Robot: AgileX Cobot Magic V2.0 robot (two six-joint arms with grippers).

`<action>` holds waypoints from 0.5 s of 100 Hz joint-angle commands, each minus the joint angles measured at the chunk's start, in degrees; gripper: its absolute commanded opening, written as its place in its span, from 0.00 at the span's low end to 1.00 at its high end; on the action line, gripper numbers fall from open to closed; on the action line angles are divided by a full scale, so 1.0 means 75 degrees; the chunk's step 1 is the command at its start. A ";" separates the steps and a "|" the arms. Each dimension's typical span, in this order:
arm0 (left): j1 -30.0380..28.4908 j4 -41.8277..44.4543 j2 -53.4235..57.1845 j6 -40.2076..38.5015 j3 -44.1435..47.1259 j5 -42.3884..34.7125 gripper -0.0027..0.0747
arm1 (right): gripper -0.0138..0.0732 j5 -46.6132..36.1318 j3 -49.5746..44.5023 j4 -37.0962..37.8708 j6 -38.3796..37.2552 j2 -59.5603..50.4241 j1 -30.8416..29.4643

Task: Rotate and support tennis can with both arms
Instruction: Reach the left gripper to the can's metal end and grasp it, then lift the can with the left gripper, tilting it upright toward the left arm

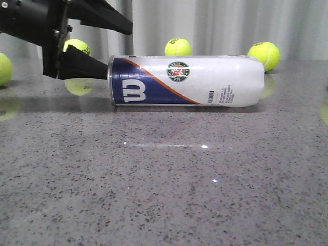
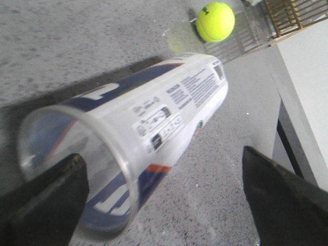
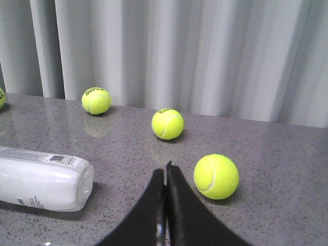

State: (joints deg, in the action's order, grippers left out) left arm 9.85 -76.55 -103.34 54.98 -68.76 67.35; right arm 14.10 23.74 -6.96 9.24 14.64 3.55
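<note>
The tennis can (image 1: 215,82) lies on its side on the grey table, with its navy "W" end to the left and its white end to the right. My left gripper (image 1: 120,53) is open at the can's left end, one finger above and one at the rim. In the left wrist view the can (image 2: 169,107) points away from my left gripper (image 2: 163,174), and its clear rim end sits by one finger (image 2: 46,205). My right gripper (image 3: 165,171) is shut and empty, apart from the can's white end (image 3: 41,179). It does not show in the front view.
Tennis balls lie behind the can (image 1: 178,47), at its right end (image 1: 264,55), behind my left gripper (image 1: 77,47) and at the far left (image 1: 4,69). Four balls show beyond my right gripper; the nearest (image 3: 216,176) is close beside it. A curtain hangs behind the table.
</note>
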 commanded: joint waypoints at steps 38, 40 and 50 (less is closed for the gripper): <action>0.0556 -0.1061 0.0023 0.0105 -0.0341 0.0406 0.14 | 0.08 -0.0583 0.0202 -0.0039 -0.0001 0.0067 -0.0061; 0.0556 -0.1061 0.0023 0.0171 -0.0341 0.0420 0.08 | 0.08 -0.0583 0.0202 -0.0039 -0.0001 0.0067 -0.0061; 0.0556 -0.1078 0.0023 0.0372 -0.0341 0.0554 0.01 | 0.08 -0.0583 0.0202 -0.0039 -0.0001 0.0067 -0.0061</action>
State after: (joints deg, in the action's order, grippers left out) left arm 13.42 -80.64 -105.73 56.23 -69.64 67.64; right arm 14.10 23.74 -6.96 9.24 14.64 3.55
